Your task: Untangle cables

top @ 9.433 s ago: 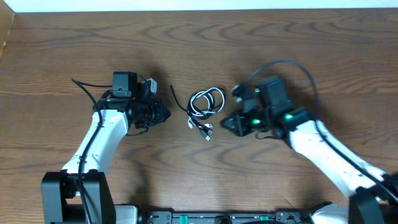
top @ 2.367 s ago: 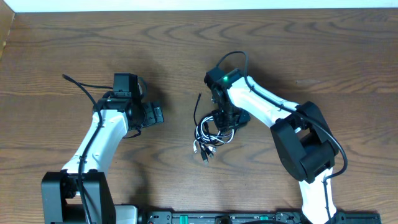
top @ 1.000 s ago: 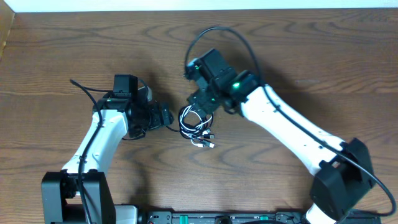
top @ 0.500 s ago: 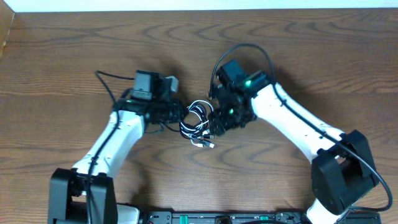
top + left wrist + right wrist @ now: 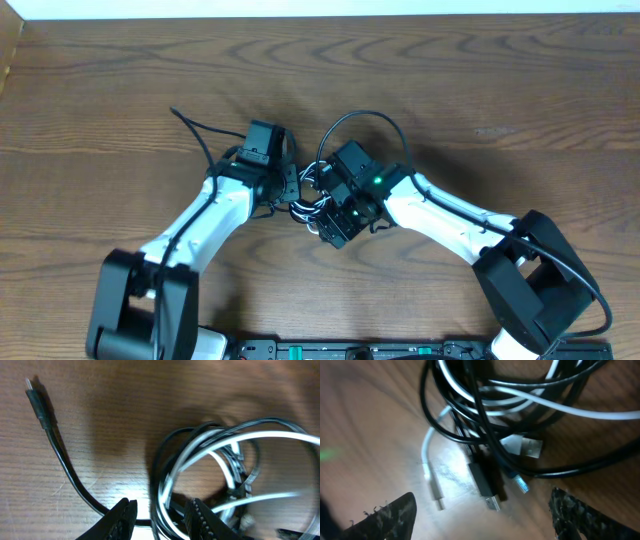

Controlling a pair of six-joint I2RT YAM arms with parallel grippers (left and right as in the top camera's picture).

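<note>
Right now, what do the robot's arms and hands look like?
The left arm and right arm have smooth white shells and black joints. A thick black wire loops from each wrist. A small green light glows on the right arm. The left hand and right hand are black, each with two fingers.

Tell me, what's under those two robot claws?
A tangled coil of thin black cord and thin white cord on the brown wooden table. From overhead, the left gripper and right gripper cover most of it.
</note>
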